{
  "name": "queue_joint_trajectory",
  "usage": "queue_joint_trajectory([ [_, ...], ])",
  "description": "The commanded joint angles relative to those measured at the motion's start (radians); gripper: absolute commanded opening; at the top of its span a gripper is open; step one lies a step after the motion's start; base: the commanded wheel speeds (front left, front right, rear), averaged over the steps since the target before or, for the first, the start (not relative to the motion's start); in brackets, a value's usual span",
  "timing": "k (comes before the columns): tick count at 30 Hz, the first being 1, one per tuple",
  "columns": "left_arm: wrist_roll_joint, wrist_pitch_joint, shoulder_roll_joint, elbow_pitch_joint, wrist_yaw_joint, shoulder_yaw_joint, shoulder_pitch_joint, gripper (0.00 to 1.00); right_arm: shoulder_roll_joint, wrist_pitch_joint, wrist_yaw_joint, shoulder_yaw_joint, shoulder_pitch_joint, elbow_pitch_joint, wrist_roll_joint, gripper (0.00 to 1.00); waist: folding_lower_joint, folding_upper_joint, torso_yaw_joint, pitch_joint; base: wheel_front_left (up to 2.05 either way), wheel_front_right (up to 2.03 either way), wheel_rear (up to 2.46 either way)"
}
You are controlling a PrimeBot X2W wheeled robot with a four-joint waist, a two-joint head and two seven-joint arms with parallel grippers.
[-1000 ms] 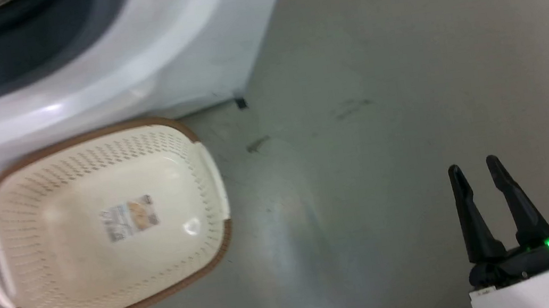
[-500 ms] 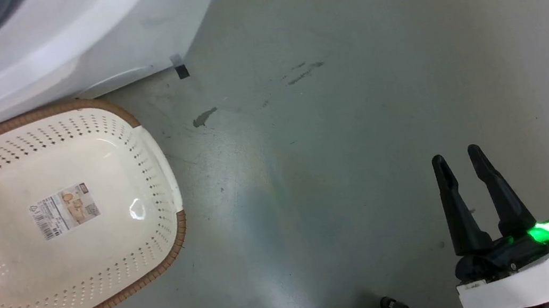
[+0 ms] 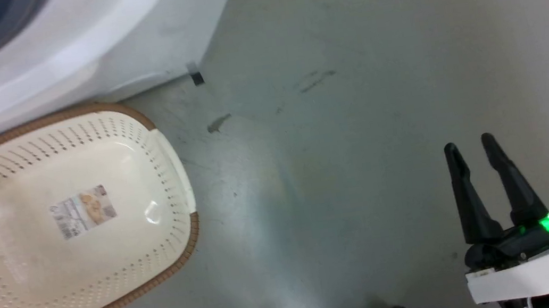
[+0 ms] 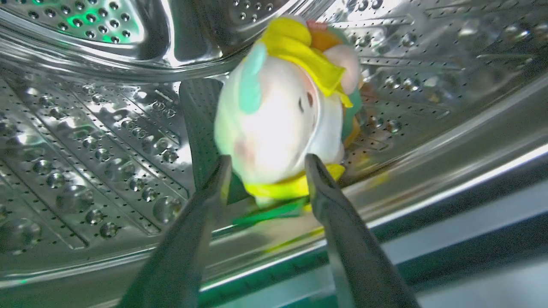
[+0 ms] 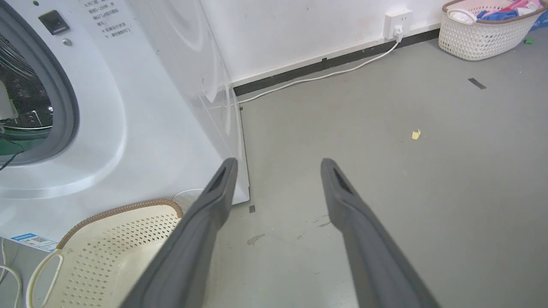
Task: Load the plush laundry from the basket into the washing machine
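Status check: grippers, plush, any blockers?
Left gripper open in drum, straddling plush; contact unclear. Right gripper open over floor. Basket holds just its label. No blockers seen.

Left wrist close inside washing machine

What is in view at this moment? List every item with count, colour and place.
washing machine: 1, white, grey door seal, behind the basket
drum: 1, shiny perforated steel, inside the washing machine
plush toy: 1, pink and yellow, in the drum
basket: 1, cream, brown rim, on the grey floor
label: 1, pale, on the basket's bottom
second basket: 1, white, by the far wall, clothes inside
socket: 1, white, on the wall, white cable plugged in
scrap: 1, yellow, on the floor
right gripper: 1, dark fingers apart, over the floor
left gripper: 1, dark fingers flanking the plush toy; grip unclear
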Motion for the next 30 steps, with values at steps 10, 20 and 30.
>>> queue_joint_trajectory([
  [10, -0.144, -0.254, -0.150, 0.058, -0.004, -0.049, 0.233, 1.00, 0.000, -0.005, 0.001, -0.089, 0.018, 0.026, -0.118, 1.00, 0.0000, 0.0000, 0.121, -0.303, 0.00, 0.00, 0.00],
  [20, -0.287, -0.443, -0.262, -0.061, -0.004, -0.032, 0.493, 1.00, 0.000, -0.005, 0.001, -0.154, 0.113, 0.039, -0.205, 1.00, 0.0000, 0.0000, 0.254, -0.549, 0.00, 0.00, 0.00],
  [30, -0.183, -0.453, -0.298, -0.527, 0.155, 0.104, 0.928, 1.00, 0.000, -0.005, 0.001, -0.128, 0.201, 0.031, -0.275, 1.00, 0.0000, 0.0000, 0.354, -0.702, 0.00, 0.00, 0.00],
])
